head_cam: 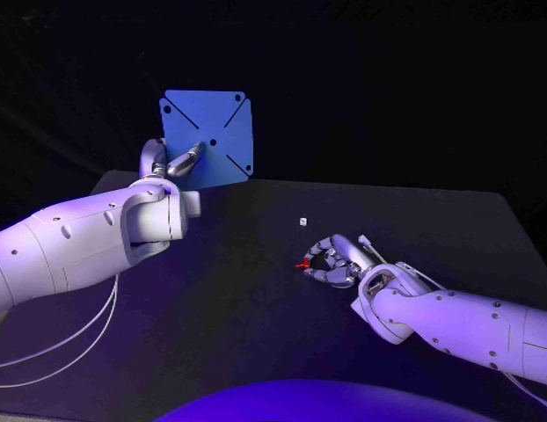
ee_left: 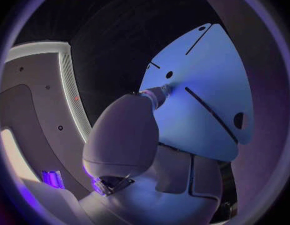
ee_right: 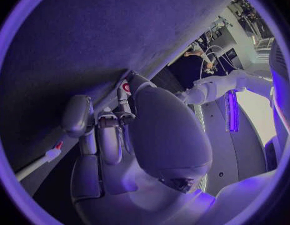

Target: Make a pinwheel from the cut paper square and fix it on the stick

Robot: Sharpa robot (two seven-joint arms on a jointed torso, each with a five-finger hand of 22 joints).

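Rising upright from left hand (head_cam: 166, 167) fingers (head_cam: 187, 159), paper square (head_cam: 214, 119)

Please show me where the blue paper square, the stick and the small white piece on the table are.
blue paper square (head_cam: 216, 121), head view, on its upper flat face.
stick (ee_right: 34, 167), right wrist view, on its pale shaft.
small white piece (head_cam: 302, 221), head view, on its middle.

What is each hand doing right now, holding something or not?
Left hand: holds the paper square, raised above the table.
Right hand: fingers curled in, holds the stick.
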